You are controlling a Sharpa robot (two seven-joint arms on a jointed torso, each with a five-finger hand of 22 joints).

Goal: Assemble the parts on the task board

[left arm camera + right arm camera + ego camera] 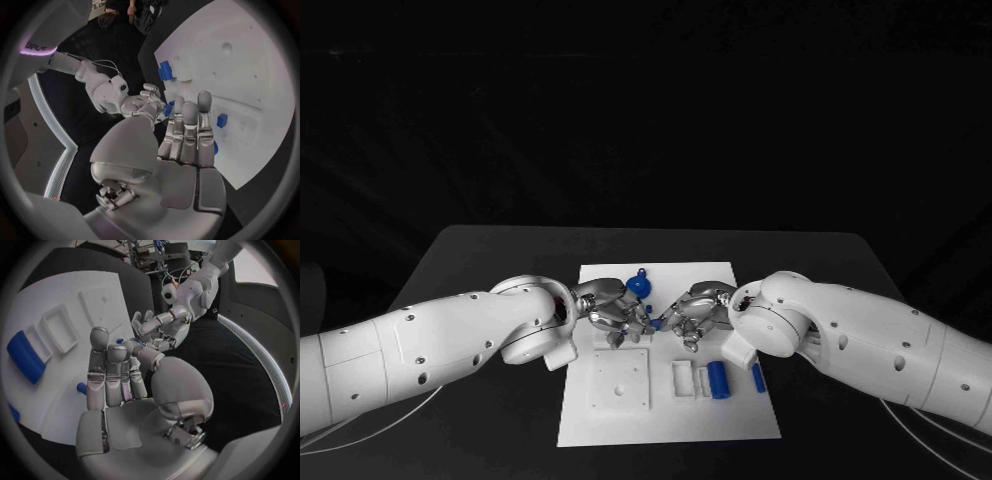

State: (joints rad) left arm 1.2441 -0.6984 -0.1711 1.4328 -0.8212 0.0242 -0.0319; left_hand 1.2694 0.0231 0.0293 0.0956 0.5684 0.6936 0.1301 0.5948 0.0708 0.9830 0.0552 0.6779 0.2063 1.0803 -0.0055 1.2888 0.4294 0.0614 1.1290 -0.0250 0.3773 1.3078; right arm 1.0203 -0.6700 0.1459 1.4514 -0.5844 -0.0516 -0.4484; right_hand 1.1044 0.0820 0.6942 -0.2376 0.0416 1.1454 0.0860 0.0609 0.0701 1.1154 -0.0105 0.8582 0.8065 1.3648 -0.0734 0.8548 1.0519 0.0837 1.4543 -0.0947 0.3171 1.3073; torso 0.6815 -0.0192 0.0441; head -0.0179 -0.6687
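left hand point(607, 306), right hand point(692, 310): metallic, grip unclear | task board point(668, 420): flat white

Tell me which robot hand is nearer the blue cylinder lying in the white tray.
Right. The right robot hand hovers just behind the blue cylinder; the left robot hand is farther, across the task board.

A matte black rectangular tabletop point(488, 260) spans the scene, its far edge running straight across and its bare surface reaching toward both far corners.
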